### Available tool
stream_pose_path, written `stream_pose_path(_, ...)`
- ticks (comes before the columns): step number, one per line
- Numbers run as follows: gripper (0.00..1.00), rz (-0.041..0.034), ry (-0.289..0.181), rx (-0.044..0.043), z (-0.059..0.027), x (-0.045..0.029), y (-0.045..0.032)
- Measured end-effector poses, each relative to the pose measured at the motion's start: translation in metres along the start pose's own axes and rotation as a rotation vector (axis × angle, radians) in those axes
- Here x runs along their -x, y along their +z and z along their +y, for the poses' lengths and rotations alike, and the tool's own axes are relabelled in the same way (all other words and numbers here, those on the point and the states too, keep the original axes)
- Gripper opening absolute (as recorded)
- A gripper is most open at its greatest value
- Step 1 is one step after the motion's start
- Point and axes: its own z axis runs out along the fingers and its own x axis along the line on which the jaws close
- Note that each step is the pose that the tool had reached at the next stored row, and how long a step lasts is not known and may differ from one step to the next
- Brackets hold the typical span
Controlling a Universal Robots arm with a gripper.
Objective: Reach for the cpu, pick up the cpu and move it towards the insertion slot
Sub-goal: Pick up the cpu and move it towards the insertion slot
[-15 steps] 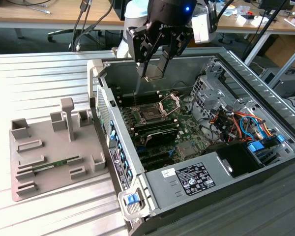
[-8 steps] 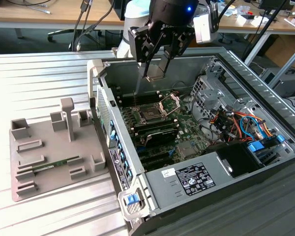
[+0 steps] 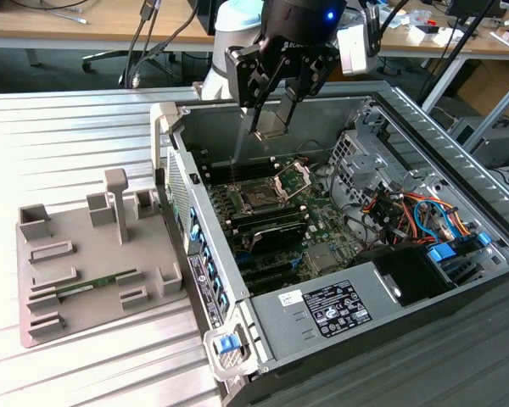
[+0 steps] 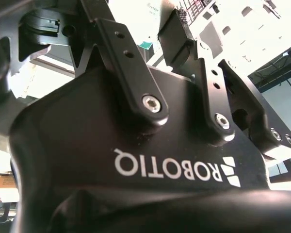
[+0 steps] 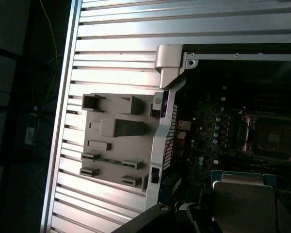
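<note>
I see black gripper (image 3: 272, 127), jaws clamped on flat silvery square cpu (image 3: 271, 119). Pick done; dark steel-framed insertion slot (image 3: 260, 200) not reached.

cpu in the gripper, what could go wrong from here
1. The cpu hangs in the gripper well above the board, seemingly pinched by two opposite edges. A slip could drop it onto the components.
2. The slot has its frame standing open beside it, so the cpu might catch on it.
3. The cpu looks level and the slot lies flat, but a skewed approach could harm the contacts.
</note>
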Motion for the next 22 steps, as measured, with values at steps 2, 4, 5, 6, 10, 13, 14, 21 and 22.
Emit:
stream_pose_path(2, 0.55, 0.0000, 0.000, 0.0000, -0.0002, 0.0011, 0.0000)
stream_pose_path(4, 0.55, 0.0000, 0.000, 0.0000, -0.0004, 0.0024, 0.0000)
stream_pose_path(5, 0.55, 0.0000, 0.000, 0.0000, -0.0004, 0.0028, 0.0000)
stream_pose_path(6, 0.55, 0.0001, 0.000, -0.0001, -0.0005, 0.0033, -0.0001)
stream_pose_path(10, 0.55, 0.0000, 0.000, 0.0000, -0.0010, 0.0060, -0.0001)
stream_pose_path(13, 0.55, 0.0000, 0.000, 0.0000, -0.0012, 0.0079, -0.0001)
stream_pose_path(14, 0.55, 0.0000, 0.000, 0.0000, -0.0014, 0.0088, -0.0001)
stream_pose_path(21, 0.55, 0.0000, 0.000, 0.0000, -0.0021, 0.0133, -0.0001)
stream_pose_path(22, 0.55, 0.0000, 0.000, 0.0001, -0.0022, 0.0138, -0.0001)
